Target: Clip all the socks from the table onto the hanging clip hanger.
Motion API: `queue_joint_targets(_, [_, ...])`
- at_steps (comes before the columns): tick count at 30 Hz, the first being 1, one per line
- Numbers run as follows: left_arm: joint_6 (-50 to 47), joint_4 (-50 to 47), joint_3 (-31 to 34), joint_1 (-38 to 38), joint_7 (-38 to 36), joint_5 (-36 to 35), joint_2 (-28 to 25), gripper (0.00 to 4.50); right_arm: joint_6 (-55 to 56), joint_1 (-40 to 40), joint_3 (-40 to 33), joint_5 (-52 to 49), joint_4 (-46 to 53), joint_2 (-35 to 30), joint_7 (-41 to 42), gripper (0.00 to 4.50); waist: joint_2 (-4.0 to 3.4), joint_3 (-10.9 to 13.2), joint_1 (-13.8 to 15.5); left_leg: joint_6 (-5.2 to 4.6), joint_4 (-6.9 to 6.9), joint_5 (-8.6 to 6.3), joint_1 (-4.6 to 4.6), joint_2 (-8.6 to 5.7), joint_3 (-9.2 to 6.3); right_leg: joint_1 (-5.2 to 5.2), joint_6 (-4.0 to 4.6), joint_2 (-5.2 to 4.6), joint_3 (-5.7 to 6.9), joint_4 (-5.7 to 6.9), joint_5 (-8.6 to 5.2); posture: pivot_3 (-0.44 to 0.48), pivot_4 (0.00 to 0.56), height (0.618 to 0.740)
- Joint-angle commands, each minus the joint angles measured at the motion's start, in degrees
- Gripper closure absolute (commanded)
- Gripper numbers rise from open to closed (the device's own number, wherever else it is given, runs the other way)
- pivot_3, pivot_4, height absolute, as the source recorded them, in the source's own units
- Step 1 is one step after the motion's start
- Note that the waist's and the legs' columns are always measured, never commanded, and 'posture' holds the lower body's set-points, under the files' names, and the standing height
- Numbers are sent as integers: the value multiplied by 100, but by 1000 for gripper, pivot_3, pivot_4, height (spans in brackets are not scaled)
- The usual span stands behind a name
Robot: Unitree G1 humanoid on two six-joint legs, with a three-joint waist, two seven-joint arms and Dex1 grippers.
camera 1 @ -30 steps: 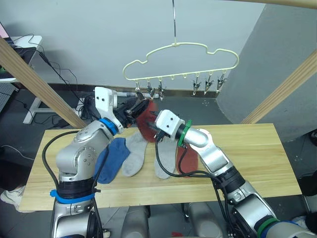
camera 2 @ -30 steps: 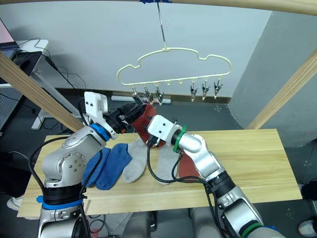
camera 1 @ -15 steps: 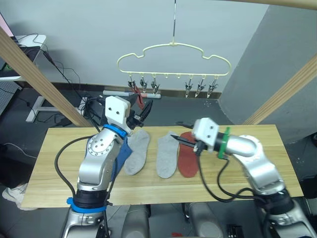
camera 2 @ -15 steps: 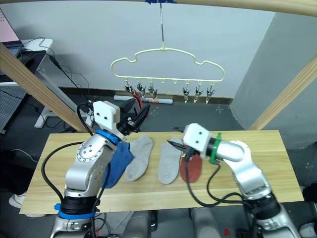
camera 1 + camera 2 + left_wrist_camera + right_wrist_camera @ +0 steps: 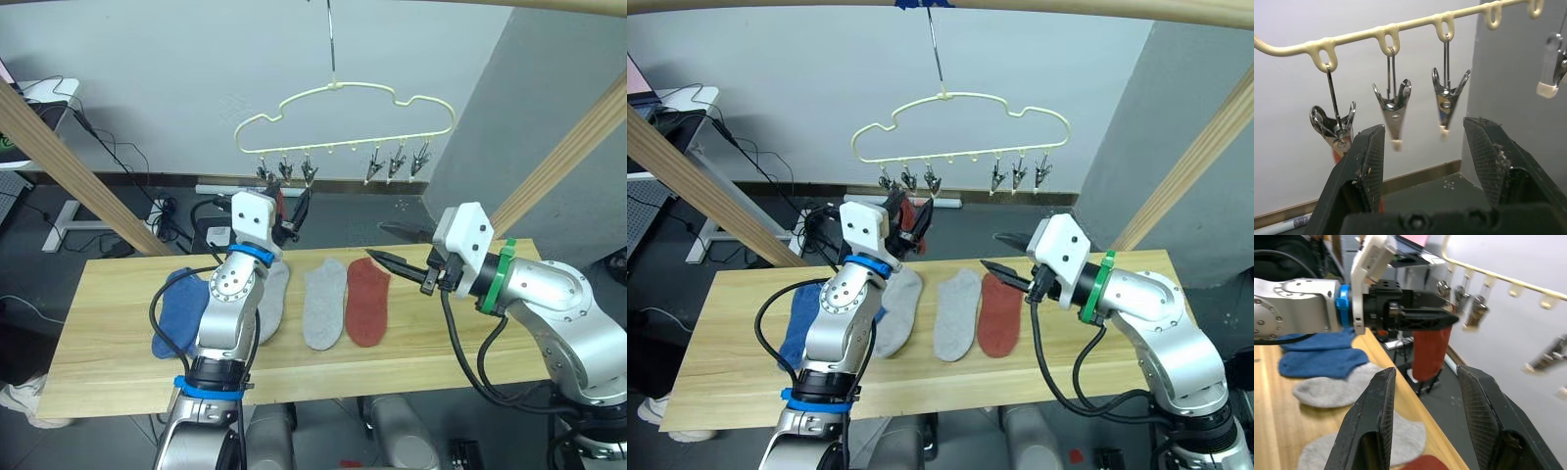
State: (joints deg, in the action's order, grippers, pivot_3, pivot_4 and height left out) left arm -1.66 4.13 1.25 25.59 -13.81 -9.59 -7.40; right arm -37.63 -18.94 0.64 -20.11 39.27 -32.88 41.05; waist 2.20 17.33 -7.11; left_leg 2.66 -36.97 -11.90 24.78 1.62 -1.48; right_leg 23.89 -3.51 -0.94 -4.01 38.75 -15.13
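One rust red sock hangs from the leftmost clip of the clip hanger, so the first of six seems to be done. The left claw is raised just under that end of the hanger, close beside the hanging sock. In the left wrist view its fingers stand wide apart and hold nothing, with the second clip and the third clip right in front of them. I judge it is placed there because these free clips are the next ones to fill.

The right claw is also open and empty. It hovers over the bench, to the right of the hanger and lower, pointing towards the socks lying there, probably so it can pick up the next one.

On the bench below the hanger lie, from left to right, two blue socks, a light grey sock partly hidden behind the left arm, a second grey sock and the other rust red sock.

Slanted wooden frame poles stand at both sides of the hanger. The left arm itself covers part of the socks, which may hinder a grasp there. The hanger is free on its hook and can swing when touched.
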Motion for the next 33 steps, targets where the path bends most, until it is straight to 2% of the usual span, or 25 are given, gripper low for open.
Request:
queue_joint_targets(1, [314, 101, 95, 190, 201, 140, 61, 1673, 16, -16, -191, -182, 237, -76, -82, 2471, 0, 0, -27, 0, 0, 0, 0, 0, 0, 0, 0, 0, -1, 0, 0, -282, 304, 740])
queue_joint_targets(5, [455, 244, 103, 266, 293, 203, 131, 1673, 21, 3, -221, -241, 231, -133, -157, 2471, 0, 0, -84, 0, 3, 0, 2, -1, 1, 0, -1, -1, -2, -4, 0, -287, 304, 740])
queue_joint_targets(7, [498, 236, 92, 242, 307, 239, 157, 2054, 25, 13, -218, -262, 234, -152, -196, 2432, 0, 0, -100, 0, 4, -1, 2, -1, 2, 1, -1, -1, -3, -4, 0, -290, 304, 740])
queue_joint_targets(20, [403, 23, 119, 24, 368, 321, 144, 2054, 77, 88, -215, -325, 236, -223, -278, 2432, 1, 1, -123, 0, 4, 0, 1, 0, 2, 3, -3, 0, -3, -2, -2, -288, 301, 740])
queue_joint_targets(33, [509, 425, 323, 381, 441, 297, 132, 2054, 111, 51, -194, -364, 185, -227, -232, 2432, 1, 1, -122, 0, 5, 0, 2, -1, 4, 4, -3, 0, -3, -3, -2, -285, 298, 740])
